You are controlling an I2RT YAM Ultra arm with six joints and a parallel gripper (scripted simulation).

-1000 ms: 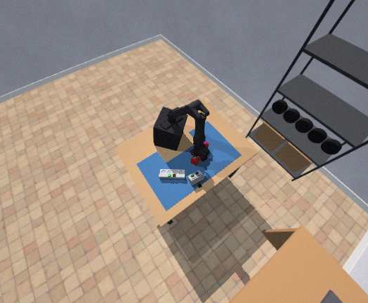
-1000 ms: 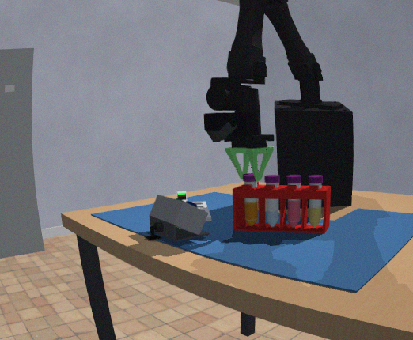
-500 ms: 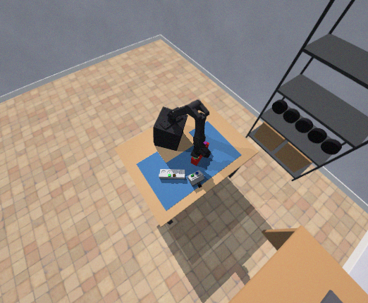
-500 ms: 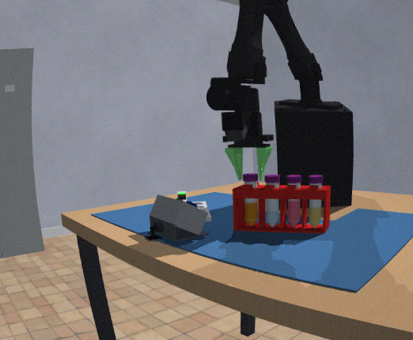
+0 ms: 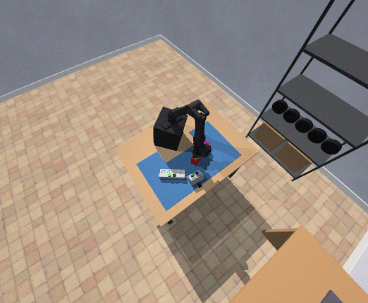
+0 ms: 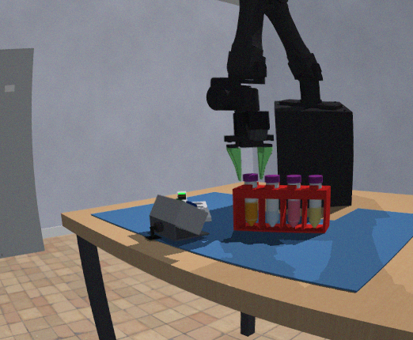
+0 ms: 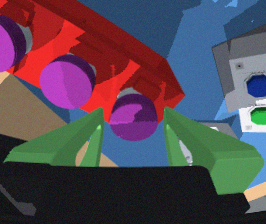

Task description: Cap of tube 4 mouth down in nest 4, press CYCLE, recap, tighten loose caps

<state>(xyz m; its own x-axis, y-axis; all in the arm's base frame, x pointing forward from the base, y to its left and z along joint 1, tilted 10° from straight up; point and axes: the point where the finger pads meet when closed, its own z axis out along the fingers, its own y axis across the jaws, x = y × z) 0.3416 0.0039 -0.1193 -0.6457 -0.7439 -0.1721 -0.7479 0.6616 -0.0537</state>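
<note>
— What sort of place are we looking at?

— A lab bench setup: a red tube rack (image 6: 281, 192) is holding four purple-capped tubes with coloured liquids, sitting on a blue mat (image 6: 336, 253) on a wooden table (image 6: 257, 292).

— And around it?

— A black robot arm (image 6: 253, 63) is standing over the rack, a key desk (image 6: 176, 218) is resting nearby, and a metal shelf unit (image 5: 292, 67) is standing by the wall on a tiled floor (image 5: 53, 176).
</note>
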